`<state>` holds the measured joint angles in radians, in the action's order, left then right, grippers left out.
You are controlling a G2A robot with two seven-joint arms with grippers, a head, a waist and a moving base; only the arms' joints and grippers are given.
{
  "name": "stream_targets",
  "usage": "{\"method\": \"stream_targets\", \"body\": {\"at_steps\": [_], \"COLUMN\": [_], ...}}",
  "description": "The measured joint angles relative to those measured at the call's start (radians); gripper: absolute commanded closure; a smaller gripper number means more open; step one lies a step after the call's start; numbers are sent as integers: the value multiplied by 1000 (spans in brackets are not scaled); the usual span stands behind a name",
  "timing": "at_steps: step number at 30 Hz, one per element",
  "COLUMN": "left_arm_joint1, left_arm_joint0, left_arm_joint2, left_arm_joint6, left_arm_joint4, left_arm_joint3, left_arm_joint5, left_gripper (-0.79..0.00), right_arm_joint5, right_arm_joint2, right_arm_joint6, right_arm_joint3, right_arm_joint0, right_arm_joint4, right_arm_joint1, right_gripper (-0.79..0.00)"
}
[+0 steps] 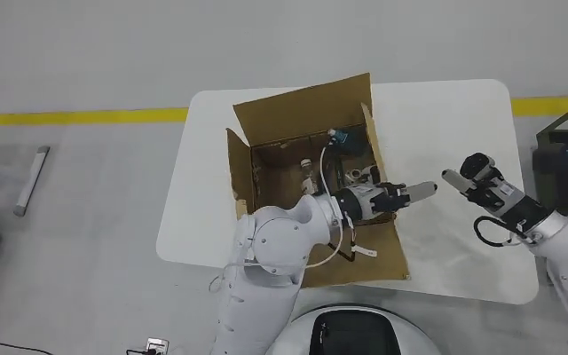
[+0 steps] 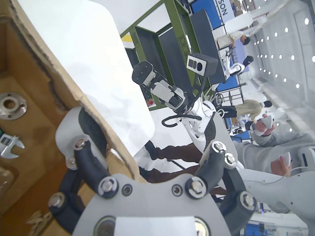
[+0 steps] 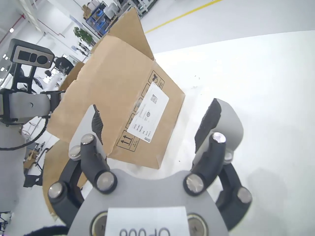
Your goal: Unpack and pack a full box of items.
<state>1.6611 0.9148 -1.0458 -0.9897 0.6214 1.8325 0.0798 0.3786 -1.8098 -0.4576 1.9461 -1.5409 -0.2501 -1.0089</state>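
box (image 1: 302,111): likely stiff, light; grip wall
left hand (image 2: 147,128): open, empty, astride box wall
right hand (image 3: 156,114): open, empty

Bright, even overhead light falls on the open brown cardboard box (image 1: 302,111) and the white rounded table (image 1: 444,124) under it, so shadows are soft and faint. Inside the box the floor lies in shade, darkest along the walls. In the left wrist view, rows of small round ceiling lamps (image 2: 285,29) glow far beyond the box, and the tabletop beside the box wall glares nearly blank. Both wrist views bend straight lines near their borders.
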Motion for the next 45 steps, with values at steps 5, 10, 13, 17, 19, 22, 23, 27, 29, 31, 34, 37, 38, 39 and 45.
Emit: {"method": "stream_targets", "body": {"at_steps": [5,10,13,17,19,22,23,27,29,31,34,37,38,39,45], "left_arm_joint1": [9,14,12,7,6,4,4,2,0,-3,-12,-26,-31,-39,-75], "left_arm_joint0": [-57,-80,-81,-84,-82,-79,-79,-78,-77,-70,-46,-9,4,25,124], "left_arm_joint2": [112,164,166,175,179,183,184,186,184,176,149,113,100,79,-66], "left_arm_joint6": [19,31,30,6,2,2,2,0,-1,-6,-19,-40,-46,-52,-56], "left_arm_joint4": [55,71,70,107,117,119,121,129,129,132,136,161,175,201,386], "left_arm_joint3": [-58,-107,-116,-122,-124,-127,-127,-125,-122,-114,-91,-49,-31,-4,166], "left_arm_joint5": [-7,-5,-3,5,10,8,10,16,17,20,25,16,15,19,76], "left_gripper": [-785,-785,-785,-785,-785,-785,-785,-785,-785,-785,-785,-785,-785,-785,-785], "right_arm_joint5": [-17,-39,-49,-58,-62,-72,-74,-94,-103,-110,-116,-120,-120,-119,-114], "right_arm_joint2": [-58,-76,-64,-35,-14,18,28,81,98,110,121,128,129,130,121], "right_arm_joint6": [-37,-89,-137,-171,-176,-188,-194,-199,-191,-186,-185,-187,-188,-188,-168], "right_arm_joint3": [7,-3,-15,-9,-9,-9,-9,-23,-32,-39,-44,-47,-47,-48,-55], "right_arm_joint0": [2,28,51,80,91,109,116,146,157,163,163,164,164,164,152], "right_arm_joint4": [90,160,186,167,157,130,118,72,67,66,66,62,60,59,64], "right_arm_joint1": [4,8,11,14,14,15,16,15,15,14,14,14,14,14,15], "right_gripper": [-785,-665,-723,-785,-785,-536,-369,0,0,0,0,0,0,0,0]}}
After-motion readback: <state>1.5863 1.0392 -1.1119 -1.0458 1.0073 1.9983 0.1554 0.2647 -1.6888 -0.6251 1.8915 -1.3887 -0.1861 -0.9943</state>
